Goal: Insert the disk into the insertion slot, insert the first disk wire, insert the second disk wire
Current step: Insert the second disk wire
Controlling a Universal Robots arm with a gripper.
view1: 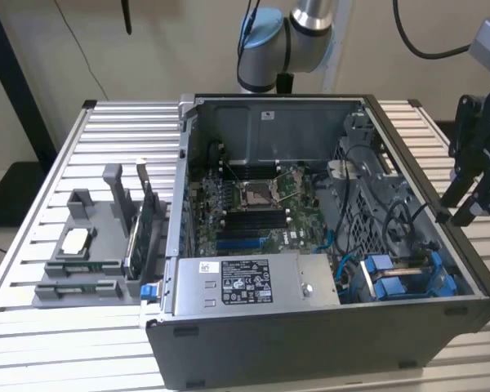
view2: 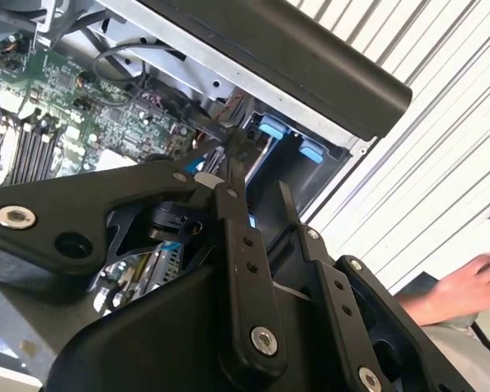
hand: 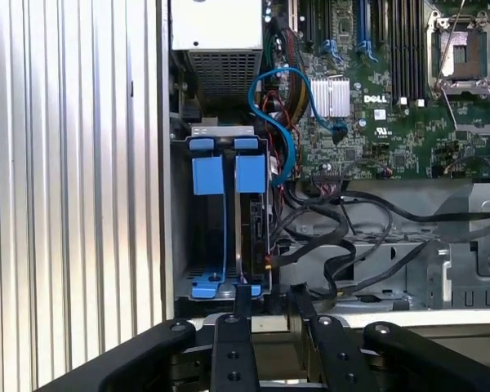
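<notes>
First wrist view: insertion slot (hand: 198,241), grey bay, blue rails (hand: 208,175).

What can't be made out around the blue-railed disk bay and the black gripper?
Exterior view: flat dark item stands edge-on in the grey plastic parts holder; face turned away, so cannot confirm it is the disk.
First wrist view: grey perforated insertion slot, near end partly hidden by the open black gripper.
Second wrist view: a hand, cut off by the picture's edge.
</notes>
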